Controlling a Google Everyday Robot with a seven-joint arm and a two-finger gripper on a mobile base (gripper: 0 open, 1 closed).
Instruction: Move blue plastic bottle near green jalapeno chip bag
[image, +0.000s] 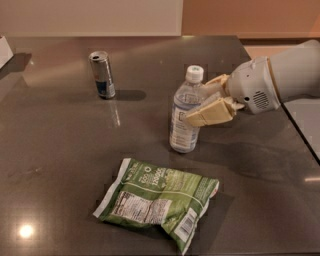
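Blue plastic bottle (180, 112) = task object, to end up near the green jalapeno chip bag (157, 202).

Nearest the camera: the bag lies flat on the dark worktop (60, 150), nutrition panel and barcode up. It looks sealed and a bit puffed; contents not visible.

Just beyond the bag, off its far right part: the bottle, upright with a slight lean, long axis close to vertical, white cap on. Clear plastic; whether there is liquid inside, cannot tell. The base sits at or barely above the worktop, can't say which. A short gap separates base and bag, no contact.

End effector (200, 102) reaches in from the right of the bag, at the bottle's upper body. One tan finger crosses the front of the bottle, the other sits behind near the shoulder, so it is pinching the bottle. The white arm (280, 80) trails off to the right edge.

Key relation: the bottle is already in the grip, and the bag lies toward the camera and slightly left of it. Judgement: a short carry toward the bag, keeping the bottle vertical, then set down just beside the bag and not on it.

Far beyond the bag, to its left: a silver-and-blue can (102, 75), upright, well apart from the bottle. Contents unknown.
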